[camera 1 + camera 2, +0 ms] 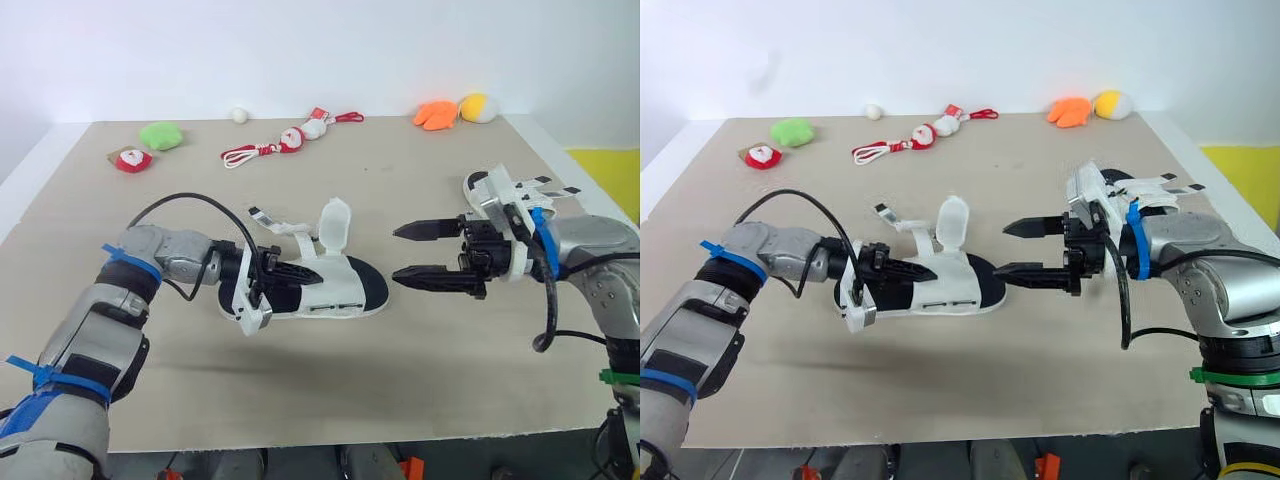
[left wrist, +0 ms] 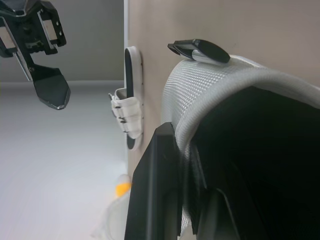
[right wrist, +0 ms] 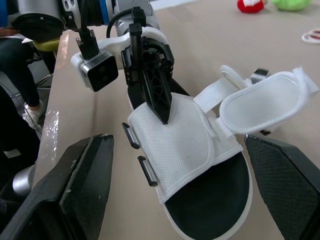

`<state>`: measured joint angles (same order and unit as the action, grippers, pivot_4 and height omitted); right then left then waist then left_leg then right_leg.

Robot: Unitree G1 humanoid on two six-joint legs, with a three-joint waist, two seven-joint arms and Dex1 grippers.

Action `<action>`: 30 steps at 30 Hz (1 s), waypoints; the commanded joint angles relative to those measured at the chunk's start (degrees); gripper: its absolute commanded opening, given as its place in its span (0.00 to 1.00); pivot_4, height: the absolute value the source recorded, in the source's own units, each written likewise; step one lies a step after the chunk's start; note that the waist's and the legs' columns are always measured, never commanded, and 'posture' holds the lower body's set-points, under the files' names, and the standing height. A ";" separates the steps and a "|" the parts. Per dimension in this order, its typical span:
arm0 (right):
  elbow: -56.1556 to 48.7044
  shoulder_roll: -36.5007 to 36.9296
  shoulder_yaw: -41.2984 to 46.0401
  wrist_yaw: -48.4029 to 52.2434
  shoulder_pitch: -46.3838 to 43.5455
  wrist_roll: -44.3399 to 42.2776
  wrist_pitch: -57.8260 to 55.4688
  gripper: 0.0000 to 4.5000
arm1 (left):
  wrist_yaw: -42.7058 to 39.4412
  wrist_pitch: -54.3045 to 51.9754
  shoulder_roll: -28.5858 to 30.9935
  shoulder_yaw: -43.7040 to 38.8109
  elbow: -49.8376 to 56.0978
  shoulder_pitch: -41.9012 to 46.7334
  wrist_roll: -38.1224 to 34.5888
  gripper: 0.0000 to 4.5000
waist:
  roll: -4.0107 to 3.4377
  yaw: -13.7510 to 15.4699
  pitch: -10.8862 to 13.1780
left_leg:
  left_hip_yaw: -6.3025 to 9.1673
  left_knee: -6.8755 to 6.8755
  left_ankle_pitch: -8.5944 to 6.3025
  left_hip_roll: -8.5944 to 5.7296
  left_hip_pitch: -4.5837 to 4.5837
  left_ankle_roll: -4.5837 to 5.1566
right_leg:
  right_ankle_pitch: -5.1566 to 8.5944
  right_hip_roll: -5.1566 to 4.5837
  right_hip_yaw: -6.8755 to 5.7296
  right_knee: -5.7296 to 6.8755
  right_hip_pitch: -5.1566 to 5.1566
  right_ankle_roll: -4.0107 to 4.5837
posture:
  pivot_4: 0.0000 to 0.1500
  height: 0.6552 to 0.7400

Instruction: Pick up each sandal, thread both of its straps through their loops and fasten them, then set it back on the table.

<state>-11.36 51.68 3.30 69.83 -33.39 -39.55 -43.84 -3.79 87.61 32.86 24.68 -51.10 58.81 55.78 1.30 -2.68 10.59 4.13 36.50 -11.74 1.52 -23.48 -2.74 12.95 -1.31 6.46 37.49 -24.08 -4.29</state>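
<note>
The sandal (image 1: 335,290), white with a black sole, lies on its sole near the middle of the table (image 1: 300,400), toe towards the robot's right. Its wide strap (image 1: 336,222) stands up unfastened, and a thin strap (image 1: 275,222) trails loose behind it; the black loops (image 3: 131,136) on the side of the upper are unthreaded. The left gripper (image 1: 290,272) is clamped on the sandal's mesh upper at the heel end, one finger on top of the fabric. The right gripper (image 1: 395,253) hangs just off the toe, not touching, its fingers spread wide and pointing at the sandal. The second sandal (image 2: 132,70) lies behind the right arm near the table's right edge. Along the far edge sit a green toy (image 1: 160,135), a red toy (image 1: 131,159), a white ball (image 1: 239,115), a rope toy (image 1: 290,140), an orange toy (image 1: 436,114) and a yellow toy (image 1: 475,107)
</note>
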 commanded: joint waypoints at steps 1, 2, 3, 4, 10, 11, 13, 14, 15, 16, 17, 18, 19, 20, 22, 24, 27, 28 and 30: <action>-2.51 1.36 2.02 -0.40 -0.30 -0.83 -0.19 1.00 | 2.71 -0.42 0.59 0.50 -0.48 0.16 -1.34 0.02 | 0.00 0.05 0.00 | 0.00 0.00 0.00 0.00 0.00 0.00 | 0.00 0.00 0.00 0.00 0.00 0.00 | 1.00 1.00; -2.40 1.28 1.84 -0.46 -0.55 -0.84 -0.23 1.00 | 2.58 -0.78 0.58 0.72 -0.90 0.17 -2.00 0.02 | 0.00 0.05 0.00 | 0.00 0.00 0.00 0.00 0.00 0.00 | 0.00 0.00 0.00 0.00 0.00 0.00 | 1.00 1.00; -2.32 1.24 1.72 -0.49 -0.71 -0.82 -0.24 1.00 | 2.56 -1.06 0.61 0.95 -1.13 0.21 -2.42 0.02 | 0.00 0.05 0.00 | 0.00 0.01 0.00 0.00 0.00 0.00 | -0.01 0.00 0.00 0.00 0.01 -0.01 | 1.00 1.00; -2.16 1.16 1.55 -0.47 -0.96 -0.76 -0.22 1.00 | 2.41 -1.39 0.72 1.08 -1.15 0.10 -2.77 0.02 | 0.00 0.05 0.00 | 0.00 0.01 0.00 -0.01 0.00 0.00 | -0.01 0.00 0.00 0.00 0.01 -0.01 | 1.00 1.00; -0.96 0.40 0.60 0.18 -1.87 -0.48 0.30 1.00 | -0.37 -2.67 3.46 1.28 -0.35 -2.42 -7.89 0.42 | 0.00 -0.06 0.00 | 0.00 0.01 0.00 0.00 0.02 0.00 | -0.02 0.01 0.01 0.00 0.01 -0.02 | 1.00 1.00; -0.85 0.25 0.42 0.22 -1.94 -0.43 0.35 1.00 | -0.84 -2.98 3.96 1.16 -0.11 -3.11 -9.60 0.49 | 0.00 -0.08 0.00 | 0.00 0.00 0.00 0.01 0.04 0.00 | -0.02 0.01 0.01 0.00 0.01 -0.02 | 1.00 1.00; -0.85 0.08 0.24 0.21 -1.99 -0.44 0.32 1.00 | -1.94 -3.57 4.70 1.18 0.57 -4.10 -12.46 0.70 | -0.01 -0.05 0.00 | 0.00 -0.01 0.00 0.03 0.05 0.00 | -0.02 0.02 0.00 0.01 0.01 -0.02 | 1.00 1.00; -0.77 0.01 0.16 0.26 -2.00 -0.44 0.36 1.00 | -2.70 -3.96 5.16 1.24 1.09 -4.60 -13.77 0.82 | -0.01 -0.01 0.00 | 0.00 0.00 0.00 0.03 0.05 0.00 | -0.02 0.02 0.00 0.02 0.01 -0.02 | 1.00 1.00; -0.56 -0.12 0.02 0.30 -2.03 -0.35 0.46 1.00 | -3.93 -4.57 5.99 1.31 1.50 -5.35 -15.96 0.89 | 0.00 0.02 0.00 | 0.00 0.00 0.00 0.03 0.05 0.00 | -0.02 0.01 0.00 0.02 0.02 -0.02 | 1.00 1.00; -0.24 -0.28 -0.15 0.30 -2.07 -0.09 0.73 1.00 | -5.13 -5.23 6.90 1.30 2.01 -6.16 -18.31 0.99 | 0.00 0.02 0.00 | 0.00 0.03 0.01 0.02 0.04 0.00 | -0.03 0.01 0.01 0.02 0.05 -0.01 | 1.00 1.00; 0.30 -0.45 -0.34 0.13 -2.09 0.54 1.25 1.00 | -7.14 -6.46 7.97 1.58 2.50 -7.28 -22.11 1.00 | 0.00 0.02 0.00 | 0.00 0.03 0.01 0.02 0.04 -0.01 | -0.03 0.01 0.00 0.02 0.06 -0.01 | 1.00 1.00; 0.86 -0.57 -0.59 -0.16 -2.11 1.31 1.78 1.00 | -9.80 -8.24 9.12 2.10 3.41 -8.76 -27.15 1.00 | 0.00 0.02 0.00 | 0.00 0.04 0.01 0.01 0.05 -0.01 | -0.03 0.01 0.00 0.02 0.07 -0.01 | 1.00 1.00; 1.39 -0.60 -0.85 -0.39 -2.01 2.25 2.49 1.00 | -12.66 -10.52 10.23 2.71 4.97 -10.51 -32.75 1.00 | -0.01 -0.09 0.00 | 0.00 0.04 0.01 0.01 0.05 -0.01 | -0.03 0.01 0.00 0.02 0.06 -0.01 | 1.00 1.00; 1.91 -0.66 -1.18 -0.65 -1.86 3.33 3.39 1.00 | -16.03 -13.53 11.45 3.27 7.44 -12.59 -38.66 1.00 | -0.01 -0.20 -0.01 | 0.00 0.03 0.01 0.03 0.06 -0.01 | -0.03 0.01 0.01 0.03 0.05 -0.01 | 1.00 1.00; 2.90 -0.99 -2.00 -1.36 -1.31 5.79 5.44 1.00 | -23.85 -23.52 14.15 3.13 16.50 -18.30 -53.54 1.00 | -0.03 -0.28 0.00 | -0.04 0.00 0.01 0.08 0.10 -0.01 | -0.03 0.01 0.01 0.05 0.03 0.00 | 1.00 1.00; 3.85 -1.66 -2.75 -2.31 -0.85 8.11 7.52 0.88 | -30.06 -34.66 16.27 0.95 26.03 -23.53 -65.66 1.00 | -0.02 -0.26 0.00 | -0.06 -0.04 0.00 0.13 0.11 -0.01 | 0.02 0.03 0.00 0.18 -0.04 0.01 | 1.00 1.00; 5.25 -2.78 -4.60 -3.79 0.47 12.57 12.21 0.64 | -34.73 -58.47 19.17 -4.24 41.60 -30.78 -83.85 1.00 | -0.01 -0.19 0.02 | -0.06 -0.04 0.01 0.14 0.10 -0.01 | 0.08 0.05 0.00 0.32 -0.11 0.07 | 1.00 1.00; 5.62 -3.12 -5.07 -3.94 0.84 13.58 13.25 0.48 | -34.93 -65.51 19.56 -6.02 45.76 -32.30 -88.61 1.00 | -0.01 -0.12 0.02 | -0.05 -0.01 0.01 0.14 0.11 -0.01 | 0.14 0.07 0.00 0.43 -0.11 0.09 | 1.00 1.00; 6.27 -4.18 -6.00 -4.45 1.75 15.20 15.02 0.31 | -33.54 -77.98 18.89 -10.13 52.47 -34.60 -98.20 1.00 | -0.02 -0.04 0.03 | -0.03 0.02 0.03 0.14 0.13 0.03 | 0.18 0.09 0.00 0.51 -0.09 0.11 | 1.00 1.00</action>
<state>-4.77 47.55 -2.83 65.83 -31.53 -25.28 -30.83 -37.88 17.46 51.37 18.27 -4.15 24.28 -35.05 1.28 -2.72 10.62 4.10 36.56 -11.69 1.64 -23.35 -2.67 13.13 -1.23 6.46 38.03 -24.16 -4.17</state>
